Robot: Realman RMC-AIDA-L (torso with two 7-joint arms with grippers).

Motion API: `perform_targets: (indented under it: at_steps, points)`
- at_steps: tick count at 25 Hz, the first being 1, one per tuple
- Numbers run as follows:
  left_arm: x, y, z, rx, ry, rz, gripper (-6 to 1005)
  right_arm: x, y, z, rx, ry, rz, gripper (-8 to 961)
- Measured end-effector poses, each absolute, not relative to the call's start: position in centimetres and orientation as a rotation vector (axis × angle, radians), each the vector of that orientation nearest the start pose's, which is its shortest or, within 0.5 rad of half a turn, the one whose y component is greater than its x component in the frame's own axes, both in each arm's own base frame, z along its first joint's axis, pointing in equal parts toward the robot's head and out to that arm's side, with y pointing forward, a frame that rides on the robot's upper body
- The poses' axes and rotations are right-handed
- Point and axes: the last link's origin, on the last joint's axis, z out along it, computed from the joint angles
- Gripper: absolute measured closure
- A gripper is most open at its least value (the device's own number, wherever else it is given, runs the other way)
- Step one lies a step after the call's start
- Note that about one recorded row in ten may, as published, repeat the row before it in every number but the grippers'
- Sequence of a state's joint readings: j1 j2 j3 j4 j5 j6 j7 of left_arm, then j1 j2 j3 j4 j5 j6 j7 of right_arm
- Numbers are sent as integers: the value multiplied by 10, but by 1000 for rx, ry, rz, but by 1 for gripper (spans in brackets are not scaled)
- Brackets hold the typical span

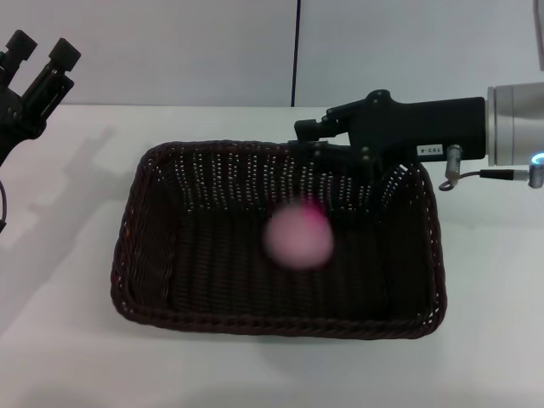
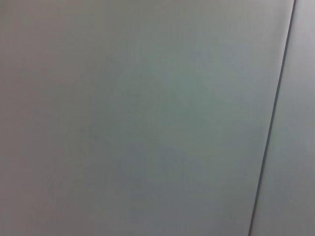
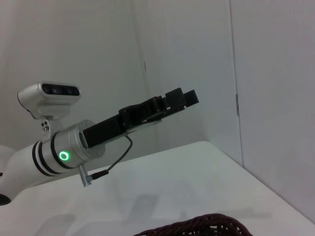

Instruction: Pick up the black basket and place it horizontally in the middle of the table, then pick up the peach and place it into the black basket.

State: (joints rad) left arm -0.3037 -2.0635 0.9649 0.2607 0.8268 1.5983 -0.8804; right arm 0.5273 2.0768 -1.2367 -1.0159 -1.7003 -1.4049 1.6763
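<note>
The white table point(image 1: 76, 340) meets a pale grey wall point(image 1: 170, 51); the black basket point(image 1: 144, 280) sits lengthwise mid-table, the peach point(image 1: 297, 238) inside it. The right gripper point(image 1: 313, 141) hovers almost closed at the basket's far rim; the left gripper point(image 1: 41, 51), raised at the table's left edge, stands spread.

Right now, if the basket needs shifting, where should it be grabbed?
Probably the braided rim of the basket on its far long side, from above, one finger inside, one outside: the walls slope and the rim looks pinchable. The right gripper hangs there; the left gripper is parked high left.

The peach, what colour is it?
Pink, the peach shows blurred over the basket; head view shows it best.
</note>
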Motion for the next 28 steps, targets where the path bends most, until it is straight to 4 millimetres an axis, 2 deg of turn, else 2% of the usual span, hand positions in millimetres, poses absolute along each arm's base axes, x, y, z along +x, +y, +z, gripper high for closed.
perform_targets:
  at_steps: [1,7,9,12,14,18,19,20,23,26,28]
  points:
    - [-306,286,34,-1789,-574,-1324,189,156,351,-13,-2884,375,693,848]
    - [-306,286,35,-1788,-574,-1324,189,162,348,-12,-2870,400,711,655]
    - [-306,286,36,-1781,-572,-1324,189,166,348,-10,-2844,426,749,559]
    - [-308,286,40,-1759,-566,-1327,189,177,347,0,-2749,446,879,416]
    - [-310,286,43,-1735,-562,-1329,189,189,346,9,-2640,450,997,362]
    - [-316,283,54,-1660,-554,-1333,190,227,340,27,-2319,465,1189,253]
    - [-318,281,56,-1638,-554,-1335,190,251,337,36,-2124,491,1238,253]
    - [-322,279,60,-1603,-556,-1338,190,251,337,36,-2124,491,1238,253]
    - [-328,275,66,-1526,-558,-1340,190,292,325,49,-1801,550,1254,253]
    - [-337,269,72,-1432,-549,-1319,190,322,312,62,-1558,561,1207,253]
    - [-342,266,75,-1391,-543,-1303,190,335,305,68,-1456,565,1176,253]
